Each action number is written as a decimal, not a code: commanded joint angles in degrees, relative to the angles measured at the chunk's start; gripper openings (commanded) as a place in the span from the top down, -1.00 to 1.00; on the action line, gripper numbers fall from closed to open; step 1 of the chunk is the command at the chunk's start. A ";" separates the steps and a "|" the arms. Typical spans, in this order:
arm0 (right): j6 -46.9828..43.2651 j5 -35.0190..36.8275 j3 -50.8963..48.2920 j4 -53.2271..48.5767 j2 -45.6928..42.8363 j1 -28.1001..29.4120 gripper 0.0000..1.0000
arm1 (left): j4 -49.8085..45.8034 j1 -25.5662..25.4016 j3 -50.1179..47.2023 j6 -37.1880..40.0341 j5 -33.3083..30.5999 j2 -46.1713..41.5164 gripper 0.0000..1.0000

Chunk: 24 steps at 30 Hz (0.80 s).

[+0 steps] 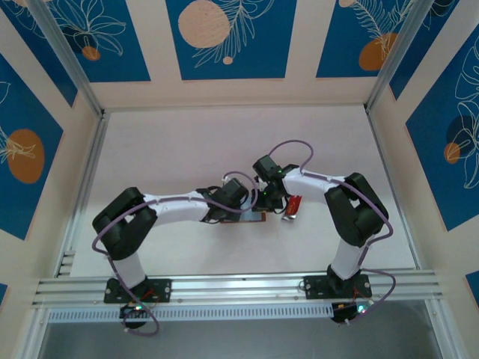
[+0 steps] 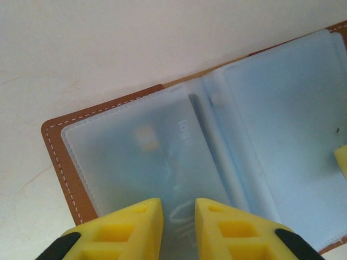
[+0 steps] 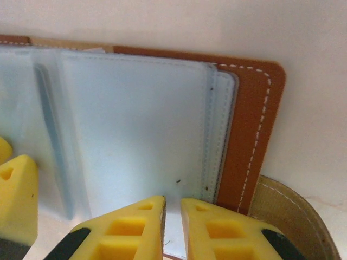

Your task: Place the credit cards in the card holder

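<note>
Surface: white tabletop [image 1: 224, 134], reddish-brown leather card holder [image 2: 57, 157] open flat.
Handling: clear plastic sleeves [image 3: 135, 124] look floppy and slick; best pinched at a free edge.
Left gripper [image 2: 177, 208]: narrow, hold unclear.
Right gripper [image 3: 172, 208]: narrow, hold unclear.

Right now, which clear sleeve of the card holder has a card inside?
The sleeve at the left hand: a chip card shows through it; the sleeve by the right hand looks empty.

A pale counter [image 1: 224, 142] is edged by an aluminium rail [image 1: 239, 284] along its near side. Cream walls around it carry blue panels [image 1: 247, 45] with white leaf drawings and peach-orange discs [image 1: 203, 24].
</note>
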 commanded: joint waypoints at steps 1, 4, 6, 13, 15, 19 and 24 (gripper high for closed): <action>-0.49 5.17 0.74 -2.98 2.53 -1.14 0.64 | -1.04 -0.11 -3.62 -1.27 0.01 0.34 0.53; -0.63 5.97 1.37 -3.47 2.66 -1.30 0.64 | -0.78 -0.15 -5.34 -1.82 -0.50 -0.99 0.53; -0.72 5.71 1.88 -3.65 2.66 -1.32 0.64 | -0.26 -0.11 -6.63 -2.23 -0.78 -2.25 0.53; -0.60 3.87 2.01 -3.02 -4.74 -1.49 0.64 | 3.09 -0.12 -7.97 -1.81 1.10 -1.01 0.54; 0.26 4.38 1.37 -3.98 -9.47 -3.24 0.62 | 4.06 -0.29 -8.06 -1.99 1.50 -0.39 0.55; 4.01 9.62 -1.78 -8.27 -18.09 -9.15 0.54 | 5.60 -0.37 -8.48 -1.85 1.83 0.67 0.55; 6.18 8.78 -9.13 -9.15 -25.18 -18.18 0.35 | 6.76 -0.37 -9.18 -1.62 2.03 0.99 0.55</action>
